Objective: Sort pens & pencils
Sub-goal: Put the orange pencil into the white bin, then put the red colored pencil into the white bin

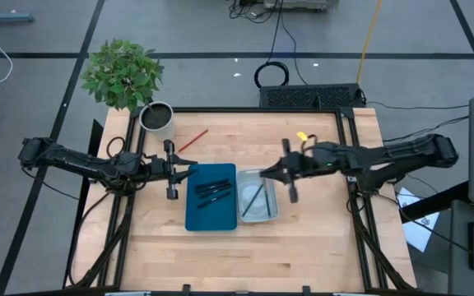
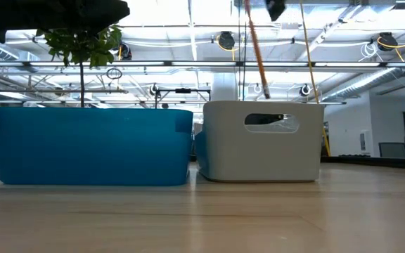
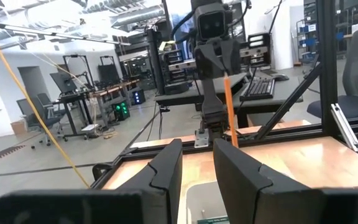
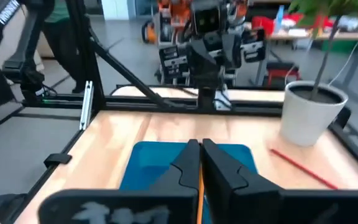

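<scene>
High view: right pincer (image 1: 290, 182) clamps an orange pencil (image 3: 230, 111) above the white bin (image 1: 258, 215). Left pincer (image 1: 171, 170) half-open, empty, beside blue tray (image 1: 210, 218) holding pens (image 1: 211, 191). Red pencil (image 1: 192, 141) on counter (image 1: 245, 247).

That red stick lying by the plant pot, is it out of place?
Yes. One red pencil lies loose on the table beside the pot, outside both trays, while black pens lie in the blue tray.
</scene>
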Robot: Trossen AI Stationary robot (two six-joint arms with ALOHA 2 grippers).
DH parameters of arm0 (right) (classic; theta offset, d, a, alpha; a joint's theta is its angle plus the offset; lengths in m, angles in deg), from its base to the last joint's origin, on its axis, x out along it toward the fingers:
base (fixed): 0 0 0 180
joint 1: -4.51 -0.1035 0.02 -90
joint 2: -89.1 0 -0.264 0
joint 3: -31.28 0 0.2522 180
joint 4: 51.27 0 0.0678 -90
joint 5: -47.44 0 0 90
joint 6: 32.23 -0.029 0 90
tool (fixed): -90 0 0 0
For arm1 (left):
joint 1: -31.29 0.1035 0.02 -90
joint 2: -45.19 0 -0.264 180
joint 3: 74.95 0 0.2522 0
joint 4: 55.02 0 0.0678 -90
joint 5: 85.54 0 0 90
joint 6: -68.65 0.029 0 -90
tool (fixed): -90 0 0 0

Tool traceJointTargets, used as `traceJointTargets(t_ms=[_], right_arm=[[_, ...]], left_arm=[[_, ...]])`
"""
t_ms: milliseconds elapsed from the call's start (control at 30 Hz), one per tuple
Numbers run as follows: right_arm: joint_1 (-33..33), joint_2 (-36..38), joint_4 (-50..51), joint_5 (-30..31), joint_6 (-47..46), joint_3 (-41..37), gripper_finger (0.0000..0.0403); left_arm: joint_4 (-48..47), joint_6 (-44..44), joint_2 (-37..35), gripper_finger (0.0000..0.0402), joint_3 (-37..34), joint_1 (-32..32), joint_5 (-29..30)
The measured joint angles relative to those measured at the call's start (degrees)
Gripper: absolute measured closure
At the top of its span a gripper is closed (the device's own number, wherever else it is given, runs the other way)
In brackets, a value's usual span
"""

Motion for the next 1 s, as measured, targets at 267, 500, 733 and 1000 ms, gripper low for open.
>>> traceJointTargets(t_ms=[267,500,733,1000], right_arm=[[0.7,-10.9,1.1,-0.1,-10.4,4.8,0.0403],[3.5,-16.2,1.4,-0.1,-19.8,3.3,0.0403],[6.0,-18.8,2.5,-3.1,-26.0,1.9,0.0396],[6.1,-19.2,2.8,-3.5,-28.3,-0.6,0.0342]], left_arm=[[0.0,-0.4,0.0,0.0304,0.0,0.0,0.0],[0.0,-1.1,0.0,0.0304,0.0,0.0,0.0],[0.0,-1.4,0.0,0.0304,0.0,0.0,0.0],[0.1,-1.4,0.0,0.0304,0.0,0.0,0.0]])
